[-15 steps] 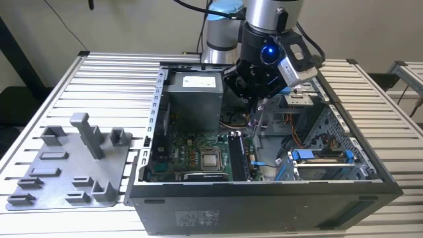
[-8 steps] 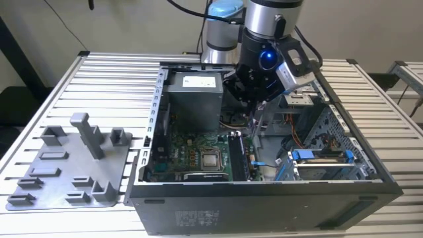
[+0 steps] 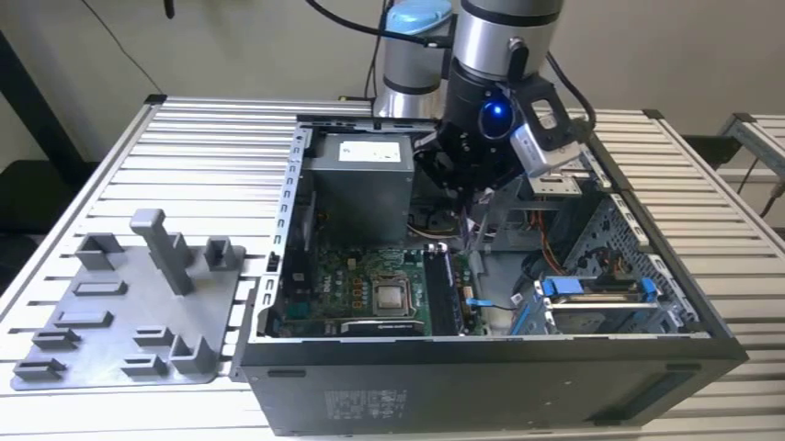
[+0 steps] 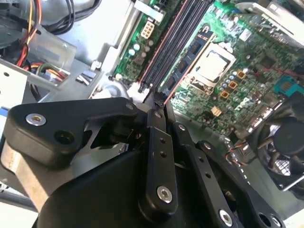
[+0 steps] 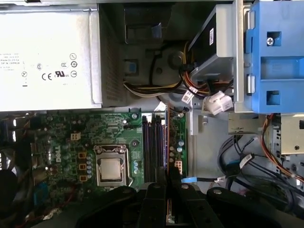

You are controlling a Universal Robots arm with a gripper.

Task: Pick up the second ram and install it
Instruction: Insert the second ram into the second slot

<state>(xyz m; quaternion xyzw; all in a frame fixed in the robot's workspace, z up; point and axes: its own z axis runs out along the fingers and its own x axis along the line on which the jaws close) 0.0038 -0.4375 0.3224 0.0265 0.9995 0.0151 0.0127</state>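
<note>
Claw (image 5: 167, 183) pinched narrow on the ram (image 5: 167, 137), inside the case (image 3: 491, 354).
Ram held edge-on over the slots (image 5: 153, 147), at the board's (image 5: 66, 130) edge nearest the blue drive cage (image 5: 275, 57); middle between the fingers (image 4: 156, 142), far end toward the grey supply (image 5: 47, 57).

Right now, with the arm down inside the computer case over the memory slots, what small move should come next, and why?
Probably a slow, straight press down: the gripper holds the second ram on edge along the memory slots, beside the processor socket; whether it is seated can't be seen.
</note>
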